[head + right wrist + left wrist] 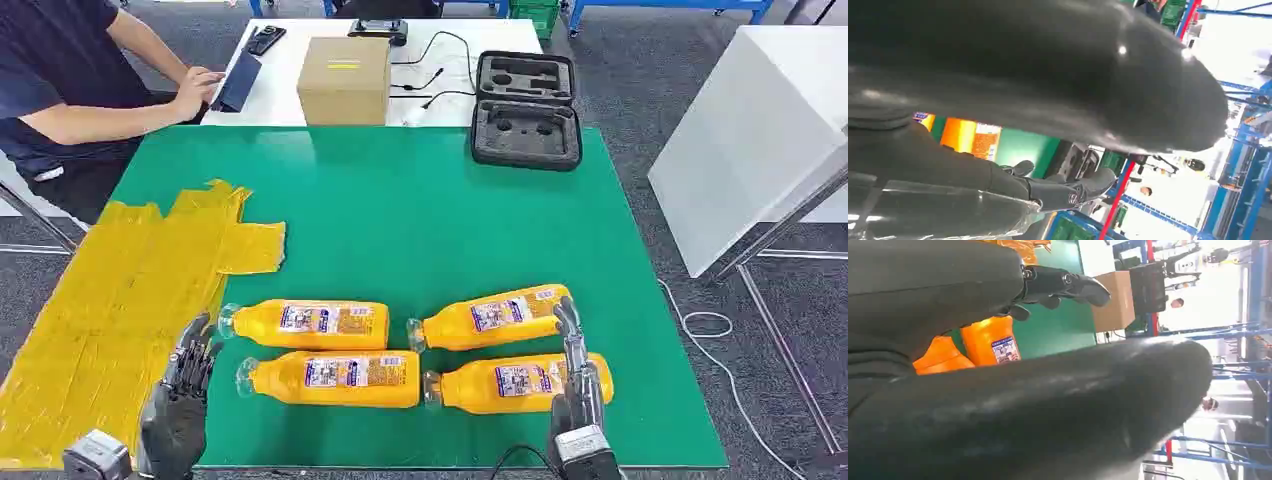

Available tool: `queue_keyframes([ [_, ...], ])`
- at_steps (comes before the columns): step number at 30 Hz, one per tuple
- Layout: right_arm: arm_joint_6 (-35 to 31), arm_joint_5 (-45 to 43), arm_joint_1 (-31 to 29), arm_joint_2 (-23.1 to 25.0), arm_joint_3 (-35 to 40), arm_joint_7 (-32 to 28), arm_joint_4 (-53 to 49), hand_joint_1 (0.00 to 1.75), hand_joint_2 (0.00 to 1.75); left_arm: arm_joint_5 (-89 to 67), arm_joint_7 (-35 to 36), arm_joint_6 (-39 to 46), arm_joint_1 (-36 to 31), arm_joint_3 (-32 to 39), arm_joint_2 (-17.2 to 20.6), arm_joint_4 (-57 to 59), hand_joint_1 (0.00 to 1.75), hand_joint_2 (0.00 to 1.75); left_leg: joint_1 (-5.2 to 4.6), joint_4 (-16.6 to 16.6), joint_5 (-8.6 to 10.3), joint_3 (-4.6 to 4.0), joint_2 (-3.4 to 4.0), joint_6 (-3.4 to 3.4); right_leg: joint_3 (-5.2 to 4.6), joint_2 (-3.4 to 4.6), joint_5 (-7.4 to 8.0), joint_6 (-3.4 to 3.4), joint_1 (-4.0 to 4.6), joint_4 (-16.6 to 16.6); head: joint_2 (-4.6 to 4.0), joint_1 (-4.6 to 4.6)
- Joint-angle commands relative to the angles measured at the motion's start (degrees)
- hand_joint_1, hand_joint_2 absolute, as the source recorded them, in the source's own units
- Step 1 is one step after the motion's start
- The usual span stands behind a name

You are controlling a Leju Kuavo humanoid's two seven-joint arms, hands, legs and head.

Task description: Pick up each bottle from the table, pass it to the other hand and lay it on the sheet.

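At the near edge of the green table point(420, 220), two robot hands: the left hand point(180, 395) raised beside the yellow sheet point(110, 300), fingers spread and holding nothing, just short of the caps of the left-hand bottles; the right hand point(575, 385) raised over the right end of the near right bottle point(515, 383), fingers extended upward and apart, nothing held, though whether it touches the bottle cannot be told. Next, four orange bottles lying on their sides in two rows, caps toward the sheet: near left bottle point(335, 379), near right bottle, far left bottle point(310, 324), far right bottle point(495, 317). All four rest on the bare green surface; none lies on the sheet. Judged progress: no bottle yet delivered, all four picks, handovers and placements outstanding, with the right hand seemingly about to start on a right-hand bottle. The sheet, wrinkled and pieced from yellow strips, covers the table's left side and hangs past its edge. Farther on, an open dark foam-lined case point(525, 108) at the table's far right corner. Beyond, a white table point(290, 70) carrying a cardboard box point(344, 79), cables and dark devices, with a person point(70, 90) in a dark shirt seated at its left, one hand on a device. Grey floor; white panel point(750, 140) at right; blue framing in the distance.
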Motion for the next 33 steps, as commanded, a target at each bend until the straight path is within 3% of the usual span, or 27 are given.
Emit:
queue_keyframes([
  [1,0.5,1.7,-0.9,-1.9,-0.6,0.4,1.5,0.00,0.00,0.8,0.6,4.9,-2.2,-5.0,3.2,4.1,0.00,0.00,0.08,-0.1,-0.04,0.19,-0.01,-0.20,0.22,-0.07,-0.03,-0.08,0.07,-0.1,0.00,0.00],
  [7,1.1,0.3,1.4,-5.2,3.9,1.1,-7.6,0.00,0.00,2.4,-0.5,5.3,-1.3,-5.6,3.9,2.7,0.00,0.00,0.05,0.0,-0.06,0.13,-0.07,-0.17,0.10,-0.12,-0.09,-0.07,0.05,0.0,0.00,0.00],
  [8,1.1,0.3,1.4,-5.2,3.9,1.1,-7.6,0.00,1.75,2.4,-0.5,5.3,-1.3,-5.6,3.9,2.7,0.00,0.00,0.07,0.0,-0.12,0.23,-0.04,-0.23,0.19,-0.10,-0.13,-0.10,0.07,0.0,0.00,-0.02],
  [15,7.8,5.7,2.2,-8.3,5.0,8.5,-12.4,0.00,1.75,1.0,1.9,3.1,-0.7,-4.7,2.5,-2.1,0.00,0.00,0.07,0.0,-0.07,0.05,0.00,-0.17,0.09,-0.05,-0.06,-0.06,0.07,0.0,0.00,0.02],
  [19,11.6,25.0,6.0,-12.9,4.6,22.0,-17.4,0.00,1.75,0.3,2.6,1.5,1.8,-2.4,1.6,-4.3,0.00,0.00,0.05,0.0,-0.11,0.07,0.02,-0.16,0.09,-0.03,-0.09,-0.06,0.04,0.0,0.00,0.00],
  [24,17.9,42.1,8.6,-14.2,1.5,35.3,-19.3,0.00,1.75,-0.9,3.7,-2.1,3.5,1.9,-1.1,-6.9,0.00,0.00,0.08,0.0,-0.18,0.17,0.04,-0.19,0.20,-0.02,-0.14,-0.07,0.07,0.0,0.00,0.02],
  [29,19.7,43.6,8.6,-13.1,0.1,36.4,-19.3,0.00,1.75,-1.7,4.5,-3.5,3.2,2.8,-2.3,-7.4,0.00,0.00,0.04,0.0,-0.12,0.03,0.01,-0.11,0.07,-0.04,-0.10,0.04,0.03,0.0,0.00,0.00],
  [33,27.1,49.0,9.2,-9.6,-3.4,40.2,-18.5,0.00,1.75,-3.4,6.4,-7.1,2.4,4.9,-5.5,-8.3,0.00,0.00,0.07,0.0,-0.12,0.06,0.01,-0.12,0.11,-0.04,-0.09,0.03,0.06,-0.1,0.00,0.00],
])
